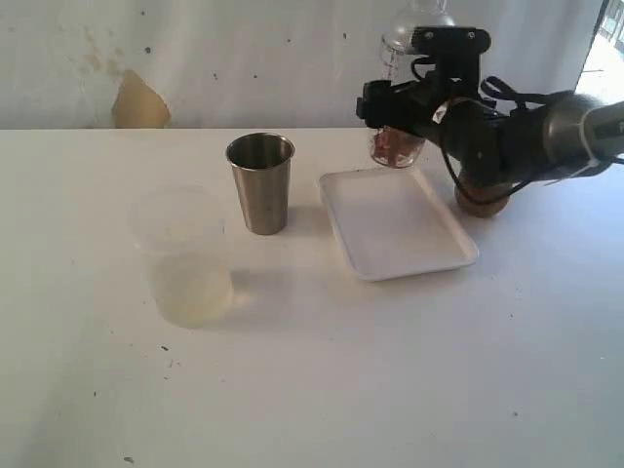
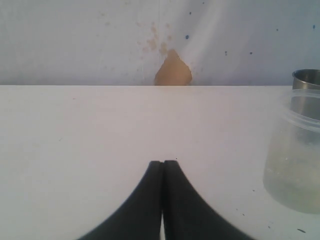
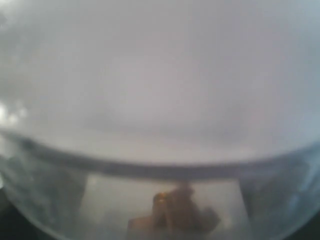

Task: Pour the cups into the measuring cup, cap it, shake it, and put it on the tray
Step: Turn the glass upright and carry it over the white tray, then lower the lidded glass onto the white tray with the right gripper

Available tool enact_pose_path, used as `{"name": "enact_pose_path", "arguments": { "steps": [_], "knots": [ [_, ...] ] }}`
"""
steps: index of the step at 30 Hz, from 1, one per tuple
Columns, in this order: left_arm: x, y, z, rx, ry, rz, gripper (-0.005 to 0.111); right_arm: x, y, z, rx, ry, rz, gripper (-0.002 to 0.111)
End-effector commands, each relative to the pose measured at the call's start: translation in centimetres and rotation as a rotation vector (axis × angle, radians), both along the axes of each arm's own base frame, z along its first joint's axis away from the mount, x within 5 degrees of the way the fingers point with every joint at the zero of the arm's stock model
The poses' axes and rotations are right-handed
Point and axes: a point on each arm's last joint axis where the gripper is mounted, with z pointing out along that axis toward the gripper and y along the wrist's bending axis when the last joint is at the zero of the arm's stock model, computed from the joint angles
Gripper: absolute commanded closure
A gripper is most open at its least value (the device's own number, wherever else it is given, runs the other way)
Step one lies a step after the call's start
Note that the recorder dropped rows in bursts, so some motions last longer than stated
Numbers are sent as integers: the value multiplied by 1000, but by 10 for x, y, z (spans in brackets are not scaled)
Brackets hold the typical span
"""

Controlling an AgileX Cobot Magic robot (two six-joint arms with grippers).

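One tall clear plastic measuring cup (image 1: 397, 148) hangs clamped in the right end effector (image 1: 392, 102) above the far edge of the flat white rectangular tray (image 1: 395, 229). The left end effector (image 2: 163, 167) is closed tight over the desk (image 2: 75, 140).

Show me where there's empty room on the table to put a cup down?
The tray is bare, though the right gripper holds the measuring cup at its far edge. The table is bare in front of the tray and the translucent cup, and left of that cup. Crowded: the steel tumbler stands between them.
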Motion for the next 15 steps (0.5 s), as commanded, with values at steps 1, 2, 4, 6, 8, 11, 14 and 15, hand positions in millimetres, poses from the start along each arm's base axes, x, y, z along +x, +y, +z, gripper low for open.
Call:
{"name": "enact_pose_path", "arguments": {
  "steps": [1, 2, 4, 6, 8, 11, 14, 15],
  "knots": [
    [0, 0, -1, -2, -2, -1, 107, 1, 2, -10, -58, -85, 231, 108],
    [0, 0, -1, -2, -2, -1, 107, -1, 3, -12, -55, -104, 273, 108],
    [0, 0, -1, -2, -2, -1, 107, -4, 3, -21, -37, -159, 327, 108],
    [0, 0, -1, -2, -2, -1, 107, -3, 1, -32, -47, -186, 343, 108],
    [0, 0, -1, -2, -2, -1, 107, -2, -2, -46, -64, -173, 343, 108],
    [0, 0, -1, -2, -2, -1, 107, 0, -7, -68, -141, -152, 350, 108],
    [0, 0, -1, -2, -2, -1, 107, -1, -10, -84, -191, -130, 372, 108],
    [0, 0, -1, -2, -2, -1, 107, -1, -10, -87, -203, -124, 388, 108]
  ]
}}
